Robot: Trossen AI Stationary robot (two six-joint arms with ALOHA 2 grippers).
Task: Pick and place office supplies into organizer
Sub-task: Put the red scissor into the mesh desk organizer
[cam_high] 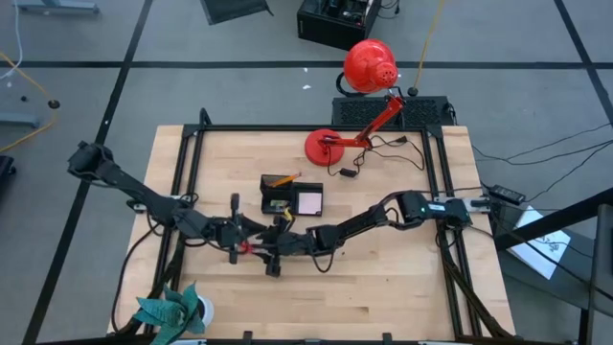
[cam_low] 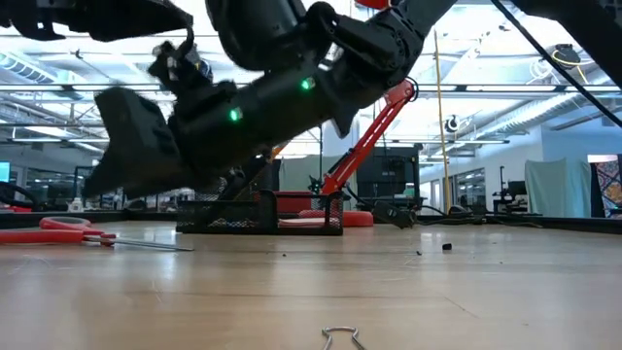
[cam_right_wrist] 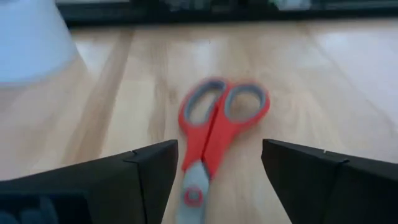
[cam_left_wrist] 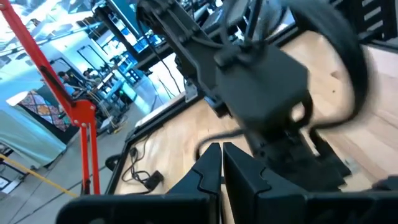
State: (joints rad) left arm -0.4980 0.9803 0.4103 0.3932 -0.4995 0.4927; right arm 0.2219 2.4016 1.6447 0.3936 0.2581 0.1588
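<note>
Lying flat on the surface (cam_high: pixel 402 278), the scissors (cam_right_wrist: pixel 214 134) are seen between the spread fingers (cam_right_wrist: pixel 140 171) of the right end effector (cam_right_wrist: pixel 219 165), which is released and grasps nothing; the red handles point away from it and the pivot sits nearest its wrist. In the high view the right end effector (cam_high: pixel 273 257) is lowered over the scissors (cam_high: pixel 247 248), of which only a red patch shows, just beside its tip.

Just beside the right end effector, on its left, the left end effector (cam_high: pixel 237 233) is found, its fingers (cam_left_wrist: pixel 208 171) pressed together and clenched on nothing visible. In the left wrist view the right arm fills the space just ahead of those fingers.

In the low view a bent wire clip (cam_low: pixel 340 337) lies nearest the camera on the wood, and the scissors (cam_low: pixel 58 230) are seen flat, low at the side, beneath the dark bulk of the arms.

Beyond both end effectors, near them, the organizer (cam_high: pixel 292 195) stands on the surface; a pink notepad (cam_high: pixel 309 202) is held in one compartment and an orange pencil (cam_high: pixel 283 180) lies in the far one. What else it holds cannot be told.

Farther still, the lamp (cam_high: pixel 369 67) is seen with its round base (cam_high: pixel 324 146) on the surface, well apart from the end effectors. A plant (cam_high: pixel 172 311) stands at the near edge, behind the left end effector.
</note>
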